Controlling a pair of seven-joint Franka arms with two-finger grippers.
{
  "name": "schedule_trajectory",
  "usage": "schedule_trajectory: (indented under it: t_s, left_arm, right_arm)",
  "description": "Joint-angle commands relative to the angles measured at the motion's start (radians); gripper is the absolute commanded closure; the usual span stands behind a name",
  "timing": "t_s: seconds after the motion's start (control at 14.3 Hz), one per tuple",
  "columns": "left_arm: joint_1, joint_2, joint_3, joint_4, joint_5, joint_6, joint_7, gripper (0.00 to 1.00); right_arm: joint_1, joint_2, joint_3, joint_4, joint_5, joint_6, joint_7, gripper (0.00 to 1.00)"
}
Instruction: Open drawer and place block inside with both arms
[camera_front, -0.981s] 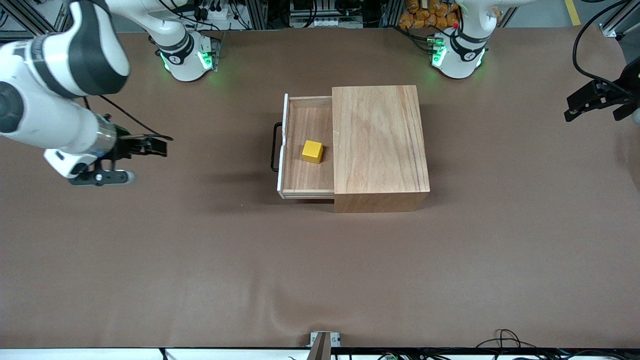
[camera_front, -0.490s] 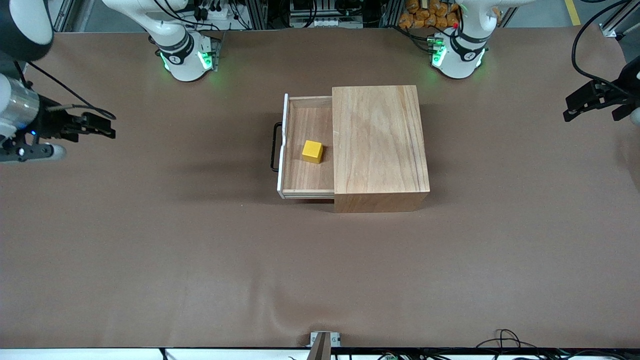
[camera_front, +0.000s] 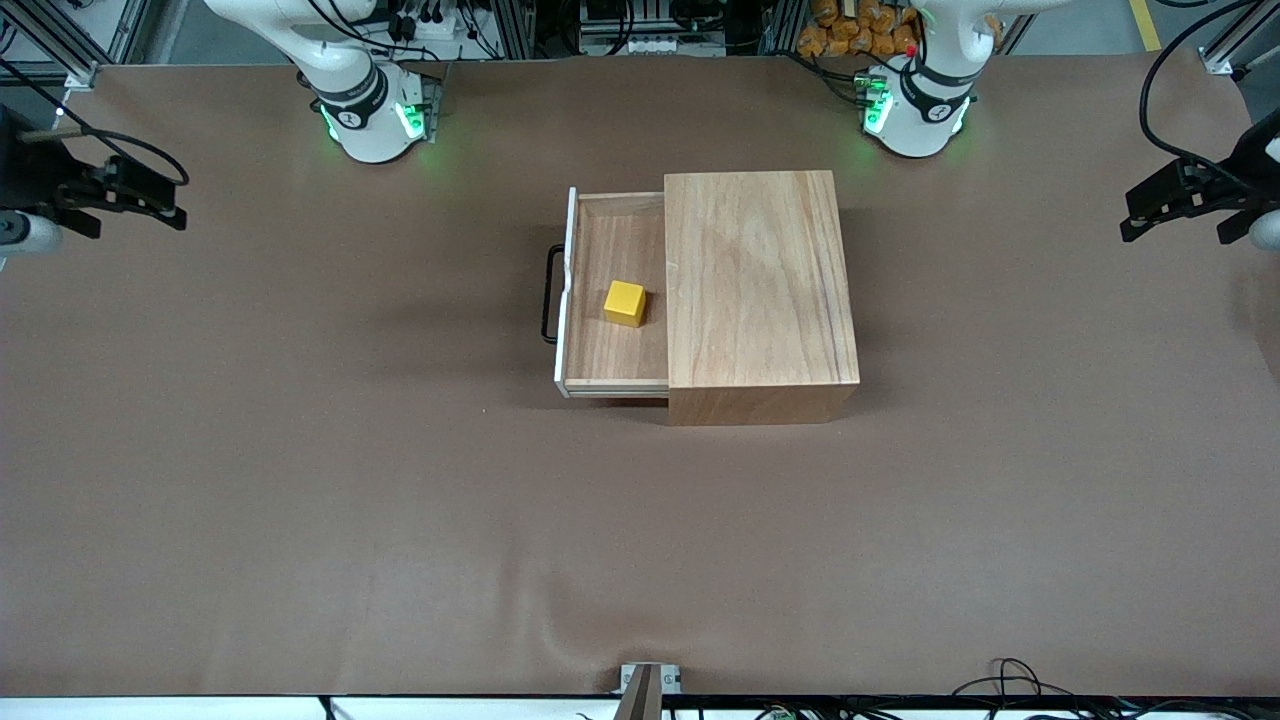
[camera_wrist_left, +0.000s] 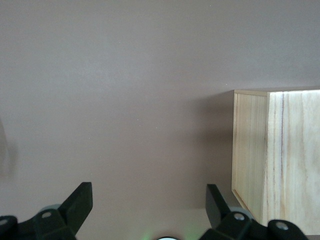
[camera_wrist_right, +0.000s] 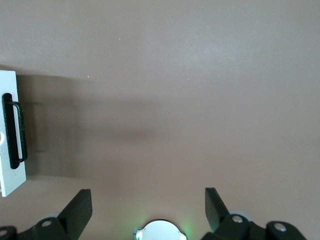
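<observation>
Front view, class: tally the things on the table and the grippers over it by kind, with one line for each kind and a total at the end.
Wooden box with its drawer pulled open: 1
Yellow block, lying in the drawer: 1
Open grippers, one over each end of the table, the left gripper and the right gripper: 2
Total: 4

From my station, the wooden box (camera_front: 760, 290) hides the inner part of the drawer (camera_front: 615, 300), so I cannot see how deep the tray runs. The front view's edges cut off most of both arms, leaving only their white bases, the right gripper (camera_front: 135, 200) and left gripper (camera_front: 1165, 205). My left wrist view crops the box; my right wrist view crops the drawer's front panel (camera_wrist_right: 10, 135).
</observation>
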Motion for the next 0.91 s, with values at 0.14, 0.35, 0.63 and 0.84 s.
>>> schedule_trajectory:
  t_s: [0.14, 0.35, 0.63, 0.84]
  left_arm:
    - [-0.001, -0.003, 0.001, 0.006, -0.011, -0.004, 0.024, 0.0]
    - [-0.008, -0.001, 0.001, 0.006, -0.011, -0.004, 0.021, 0.0]
    - [-0.011, 0.002, -0.001, 0.006, -0.012, -0.016, 0.018, 0.0]
    - [-0.008, 0.005, -0.001, 0.007, -0.013, -0.018, 0.023, 0.0]
  right_arm:
    - [-0.012, 0.002, 0.003, 0.042, -0.019, -0.036, 0.069, 0.0]
    - [-0.012, 0.002, 0.005, 0.04, -0.019, -0.024, 0.099, 0.0]
    - [-0.013, 0.007, 0.003, 0.036, -0.016, -0.011, 0.099, 0.0]
    - [-0.013, 0.009, 0.003, 0.033, -0.016, -0.01, 0.097, 0.0]
